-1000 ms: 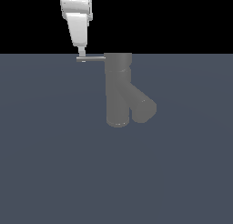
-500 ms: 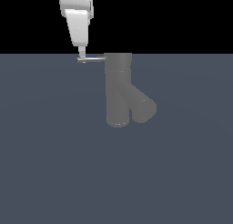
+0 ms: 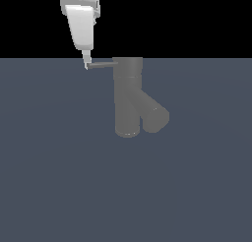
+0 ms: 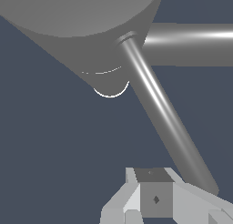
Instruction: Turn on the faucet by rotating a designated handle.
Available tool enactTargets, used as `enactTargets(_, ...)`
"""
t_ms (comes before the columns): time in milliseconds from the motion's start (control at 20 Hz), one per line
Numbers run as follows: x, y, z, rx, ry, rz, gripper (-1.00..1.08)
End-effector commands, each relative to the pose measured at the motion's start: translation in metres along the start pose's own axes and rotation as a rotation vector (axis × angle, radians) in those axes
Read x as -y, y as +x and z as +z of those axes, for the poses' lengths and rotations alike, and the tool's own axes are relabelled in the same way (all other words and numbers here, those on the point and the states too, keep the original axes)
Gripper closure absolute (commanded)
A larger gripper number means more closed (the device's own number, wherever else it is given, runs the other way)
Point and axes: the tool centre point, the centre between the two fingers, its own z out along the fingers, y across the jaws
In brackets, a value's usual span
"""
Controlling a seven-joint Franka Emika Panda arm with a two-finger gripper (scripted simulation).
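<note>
**Inspector:** Exterior view first. You have the matte grey Y-shaped faucet (image 3: 129, 96) standing upright on the flat slate-blue floor (image 3: 59, 177), its thick spout branching down toward the exterior view's right. The thin straight light-grey metallic handle (image 3: 102, 65) projects from the cap toward the exterior view's left, level with the horizon line.

**Operator:** How far along am I?

**Inspector:** By my judgement, you are past contact, and the handle has begun to turn. Only a slight turning of the handle can be read from this moment, so most of the rotation is left to do.

**Operator:** And the claw against the rod?

**Inspector:** Your white gripper (image 3: 86, 65) comes down from above, its tip at the handle's free end, touching or just beside it. The wrist view shows the rod (image 4: 161, 109) running from the cap to finish right next to the gripper (image 4: 154, 198).

**Operator:** Clenched or released?

**Inspector:** I cannot tell; no gap between the fingers shows, and nothing appears grasped. The tip looks placed to push the rod rather than to hold it.
</note>
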Motion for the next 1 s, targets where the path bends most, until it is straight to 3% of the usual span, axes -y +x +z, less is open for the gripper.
enactTargets(0, -0.012, 0.007, 0.0, -0.002, -0.007, 0.011, 1.08)
enactTargets(100, -0.006, 0.0, 0.0, -0.002, -0.001, -0.001, 1.08)
enactTargets(950, -0.061, 0.059, -0.001, -0.002, -0.005, 0.008, 1.08)
